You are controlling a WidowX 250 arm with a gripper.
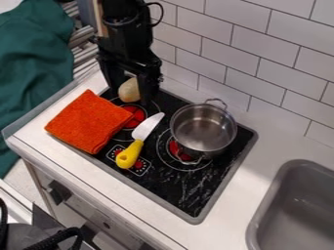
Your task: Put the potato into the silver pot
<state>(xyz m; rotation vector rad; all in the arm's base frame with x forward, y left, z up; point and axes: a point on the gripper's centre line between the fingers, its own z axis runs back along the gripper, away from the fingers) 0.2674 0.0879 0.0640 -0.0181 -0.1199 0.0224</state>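
At the back left of the stove, the black gripper (131, 90) hangs down from the top edge, shut on the pale potato (129, 90). The potato shows between its two sides, above the back-left burner; whether it touches the stove I cannot tell. The silver pot (199, 128) stands upright on the right part of the stove, to the right of and nearer the front than the gripper. It has two loop handles, and its visible inside holds nothing.
An orange cloth (89, 121) covers the stove's left edge. A toy knife with a yellow handle (130, 154) lies between cloth and pot. A grey sink (300, 210) is at the lower right. White tiled wall (254, 57) runs behind the counter.
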